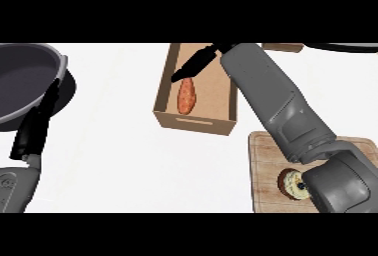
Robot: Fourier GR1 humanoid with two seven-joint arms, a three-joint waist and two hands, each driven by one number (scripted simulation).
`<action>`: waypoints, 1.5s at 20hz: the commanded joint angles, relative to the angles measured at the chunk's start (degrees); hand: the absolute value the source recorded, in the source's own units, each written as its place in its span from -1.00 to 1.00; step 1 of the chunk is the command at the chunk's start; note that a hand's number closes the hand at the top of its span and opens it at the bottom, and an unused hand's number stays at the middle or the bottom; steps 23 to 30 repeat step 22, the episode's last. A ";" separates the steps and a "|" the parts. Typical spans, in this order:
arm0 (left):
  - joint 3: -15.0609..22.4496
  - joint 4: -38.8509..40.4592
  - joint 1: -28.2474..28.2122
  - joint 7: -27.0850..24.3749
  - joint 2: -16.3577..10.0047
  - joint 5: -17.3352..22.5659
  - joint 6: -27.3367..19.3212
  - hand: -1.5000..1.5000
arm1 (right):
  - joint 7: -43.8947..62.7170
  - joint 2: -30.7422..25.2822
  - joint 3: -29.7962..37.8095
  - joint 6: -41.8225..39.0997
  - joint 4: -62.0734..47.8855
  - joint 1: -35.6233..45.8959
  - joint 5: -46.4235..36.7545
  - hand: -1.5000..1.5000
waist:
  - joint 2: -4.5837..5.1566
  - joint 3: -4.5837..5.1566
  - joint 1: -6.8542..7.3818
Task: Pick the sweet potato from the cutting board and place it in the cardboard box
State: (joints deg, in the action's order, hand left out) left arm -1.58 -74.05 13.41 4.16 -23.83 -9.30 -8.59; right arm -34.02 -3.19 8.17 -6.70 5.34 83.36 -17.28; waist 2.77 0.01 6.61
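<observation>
Up in the top middle of the frame, the right robot hand reaches over the cardboard box. Its dark fingers are stretched out straight and apart, and the tips point down at the upper end of the sweet potato. I cannot tell whether they touch it. The sweet potato lies lengthwise on the floor of the box, off the cutting board at the lower right, so the placing looks done to me.

What seems left is the letting go. To do that well, I would keep the fingers straight and lift the hand straight up, clear of the box walls, so nothing drags the sweet potato or nudges the box sideways. The grey forearm crosses above the right wall and should rise with the hand.

At the left edge the left robot hand rests open, fingers up, in front of a dark pan in the upper left. The tabletop is plain white and smooth. On the cutting board, a round brown item sits half hidden by the forearm.
</observation>
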 commanded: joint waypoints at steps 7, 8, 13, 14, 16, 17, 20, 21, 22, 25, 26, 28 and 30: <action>-0.52 0.60 -1.49 -2.10 0.46 0.63 0.48 0.00 | 1.07 -13.17 5.52 -10.42 -0.84 -0.36 4.96 -1.00 | 0.65 0.03 0.36; 0.44 -0.84 0.65 0.34 0.75 -0.57 -0.32 0.00 | 0.42 -14.87 5.67 -11.37 -0.71 -0.96 5.06 -1.00 | 0.59 -0.10 -0.17; -0.33 -1.81 -0.03 -0.17 -0.26 0.28 0.77 0.00 | -0.87 -20.81 5.21 -14.18 -1.00 -3.75 4.30 -1.00 | 1.22 -0.18 1.27; -0.32 -0.71 0.61 -0.32 0.14 0.26 0.64 0.00 | -1.73 -21.74 5.62 -14.89 -0.44 -3.45 4.68 -1.00 | 1.57 -0.17 1.03; -0.15 -0.87 0.06 -0.94 0.56 0.16 0.41 0.00 | -1.22 -23.10 4.67 -16.36 -0.77 -3.96 3.66 -1.00 | 1.17 -0.15 1.03; 0.85 -1.59 0.04 -0.70 1.50 -0.27 0.07 0.00 | -1.77 -25.21 4.80 -18.37 -0.75 -4.34 3.76 -1.00 | 1.52 -0.24 1.20; 1.07 -2.17 0.70 -0.14 1.47 -0.60 -0.05 0.00 | -4.90 -26.87 3.26 -20.25 -0.15 -6.88 2.13 -1.00 | 1.85 -0.36 1.50; 0.48 -1.07 1.15 -0.57 1.17 -0.38 0.05 0.00 | -4.69 -27.00 2.63 -20.68 0.06 -6.29 1.48 -1.00 | 1.95 -0.26 1.59; 1.40 -1.67 0.67 -0.29 2.07 -0.42 0.18 0.00 | -3.71 -27.89 1.86 -21.27 0.20 -5.21 0.66 -1.00 | 1.94 -0.26 2.30; 1.40 -1.67 0.67 -0.29 2.07 -0.42 0.18 0.00 | -3.71 -27.89 1.86 -21.27 0.20 -5.21 0.66 -1.00 | 1.94 -0.26 2.30; 1.40 -1.67 0.67 -0.29 2.07 -0.42 0.18 0.00 | -3.71 -27.89 1.86 -21.27 0.20 -5.21 0.66 -1.00 | 1.94 -0.26 2.30; 1.40 -1.67 0.67 -0.29 2.07 -0.42 0.18 0.00 | -3.71 -27.89 1.86 -21.27 0.20 -5.21 0.66 -1.00 | 1.94 -0.26 2.30; 1.40 -1.67 0.67 -0.29 2.07 -0.42 0.18 0.00 | -3.71 -27.89 1.86 -21.27 0.20 -5.21 0.66 -1.00 | 1.94 -0.26 2.30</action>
